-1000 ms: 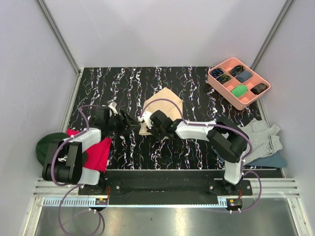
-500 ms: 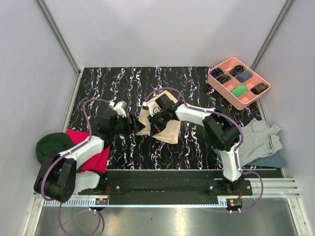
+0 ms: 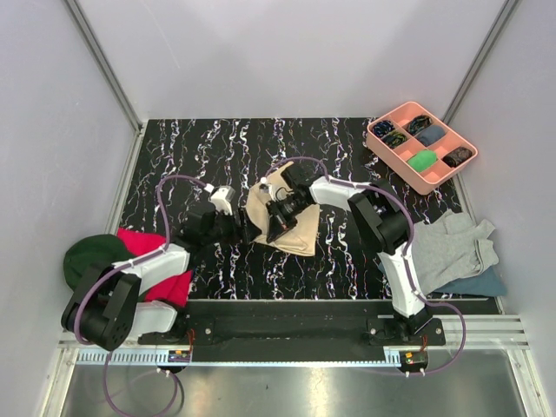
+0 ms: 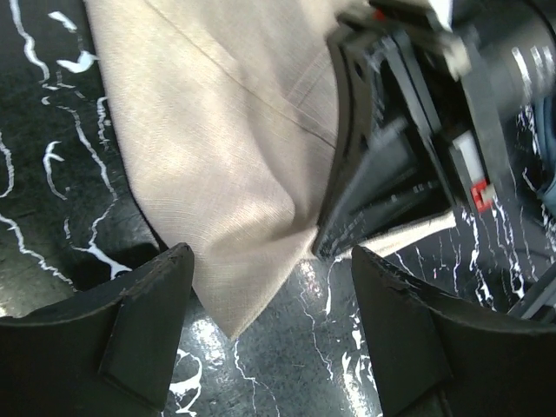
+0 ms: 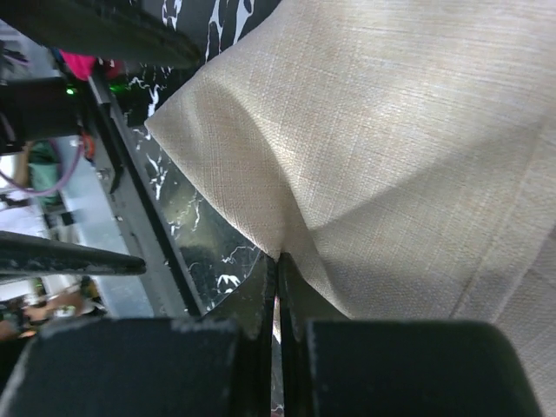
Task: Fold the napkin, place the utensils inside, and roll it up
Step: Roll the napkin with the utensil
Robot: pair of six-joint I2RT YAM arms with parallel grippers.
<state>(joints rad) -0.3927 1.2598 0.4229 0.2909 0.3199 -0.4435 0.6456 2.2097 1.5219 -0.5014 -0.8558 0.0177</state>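
Observation:
The beige napkin (image 3: 300, 228) lies rumpled and partly doubled over on the black marbled table (image 3: 217, 148). My right gripper (image 3: 271, 231) is shut, pinching a fold at the napkin's near-left edge; the right wrist view shows the cloth (image 5: 391, 130) drawn into the closed fingertips (image 5: 280, 261). My left gripper (image 3: 250, 228) is open just left of it. In the left wrist view its two fingers (image 4: 143, 321) straddle the napkin's pointed corner (image 4: 228, 304) without touching it, with the right gripper (image 4: 391, 165) right beyond. The utensils are out of view.
A pink compartment tray (image 3: 432, 181) with small items sits at the back right. Grey and blue cloths (image 3: 460, 252) lie at the right edge. A red cloth (image 3: 169, 269) and a dark green thing (image 3: 91, 254) lie near the left arm's base. Walls enclose the table.
The right gripper has turned almost on the spot, still pinching the napkin. The left gripper has reached right, up to the napkin's corner, staying open.

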